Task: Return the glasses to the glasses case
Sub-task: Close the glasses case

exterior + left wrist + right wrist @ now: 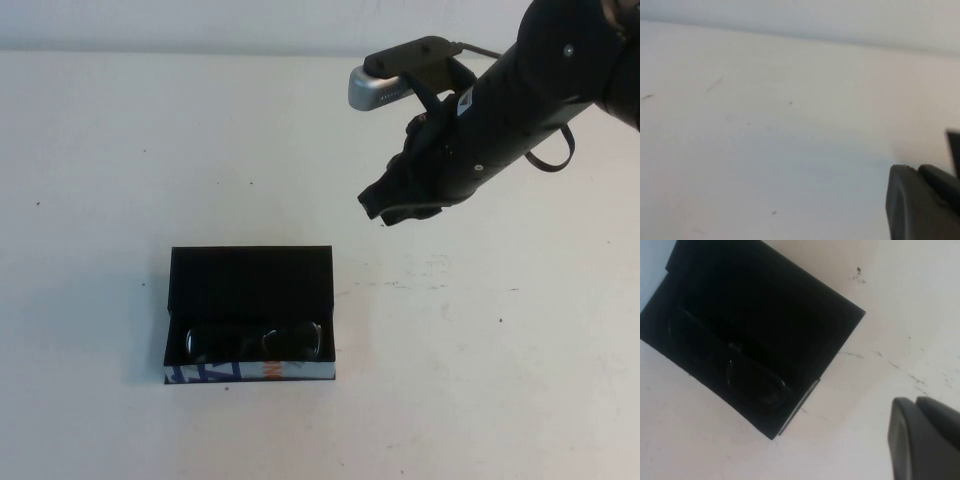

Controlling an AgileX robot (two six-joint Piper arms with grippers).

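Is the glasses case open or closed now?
Open: the glasses case has its lid folded back, glasses inside. Right gripper hovers apart; left gripper elsewhere.

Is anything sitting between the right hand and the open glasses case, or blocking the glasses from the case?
Nothing visible. The glasses already lie inside the open glasses case. The right hand hangs above bare table, apart from the case. The left hand is elsewhere.

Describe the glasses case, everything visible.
The glasses case is a rectangular matte black box on the white table, flap lid open and laid back away from the robot. Its front edge carries a blue, white and orange print. The glasses lie inside, folded, dark-framed. Nothing else touches it: the right end effector hangs above the table to its far right; the left end effector shows only in its wrist view.
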